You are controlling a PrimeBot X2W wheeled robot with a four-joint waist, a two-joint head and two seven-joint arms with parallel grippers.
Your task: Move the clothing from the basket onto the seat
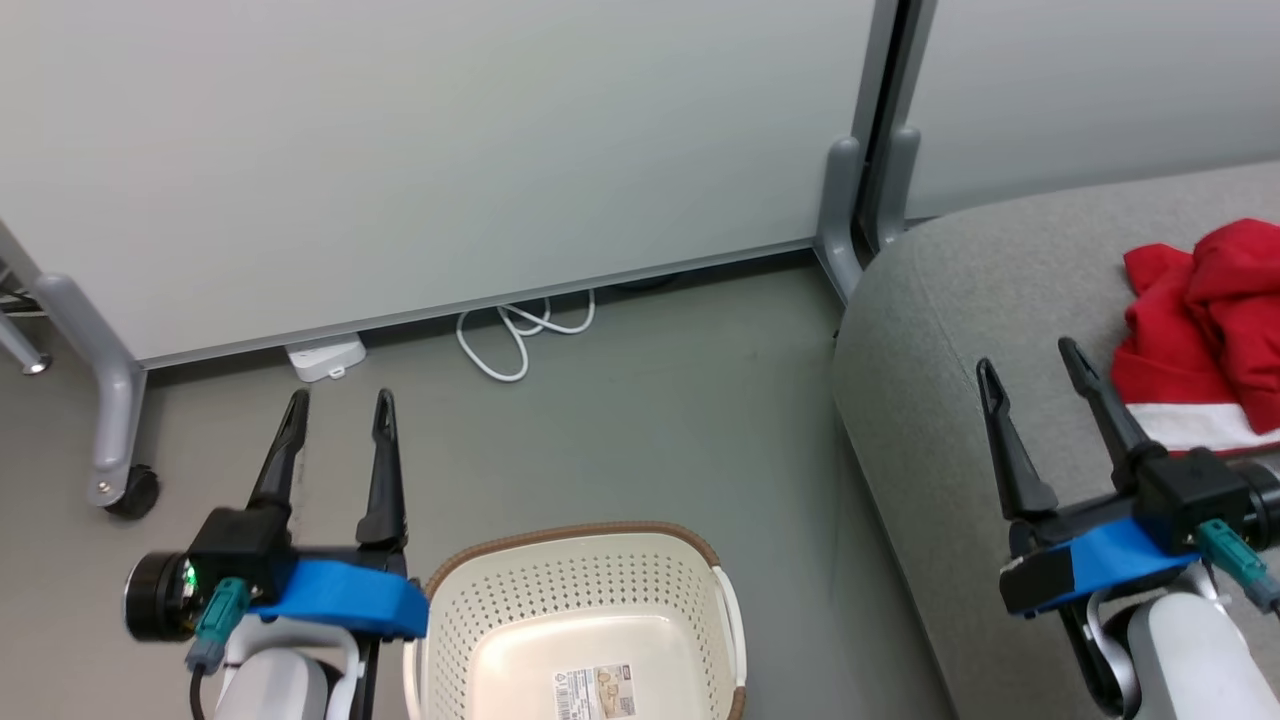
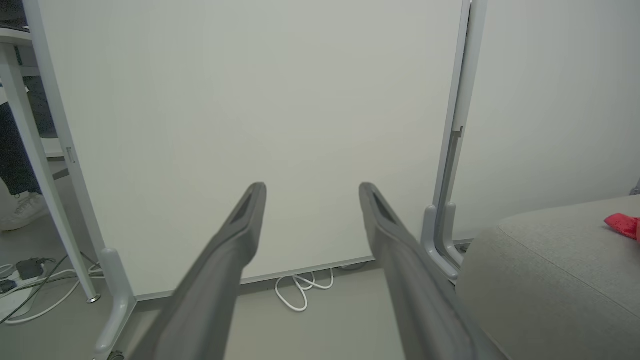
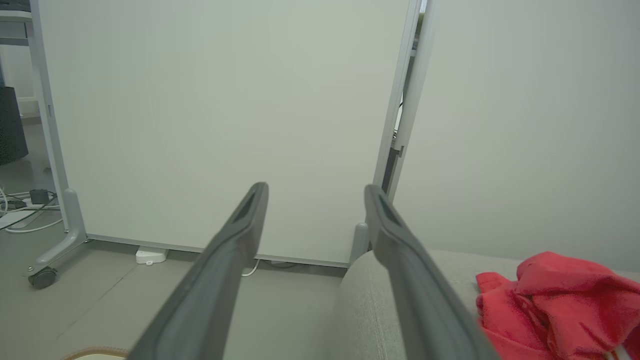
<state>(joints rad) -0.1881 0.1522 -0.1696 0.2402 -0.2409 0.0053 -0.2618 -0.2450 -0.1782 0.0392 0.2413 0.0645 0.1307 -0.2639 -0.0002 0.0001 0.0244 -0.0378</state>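
The red clothing (image 1: pixel 1205 310), one piece with a white stripe, lies heaped on the grey sofa seat (image 1: pixel 960 300) and is cut off by the head view's right edge. The laundry basket (image 1: pixel 580 532) is cropped at the bottom edge. The left gripper (image 1: pixel 340 398) hangs over open floor (image 1: pixel 650 420) beside the basket. The right gripper (image 1: pixel 1027 356) is above the seat, just beside the clothing. Both have their fingers spread wide and hold nothing.

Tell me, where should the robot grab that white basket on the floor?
Likely the brown rim of the basket, from above: it stands upright and open-topped, so one finger can slip inside the perforated wall, one outside. The white side handle nearest the seat would also do.
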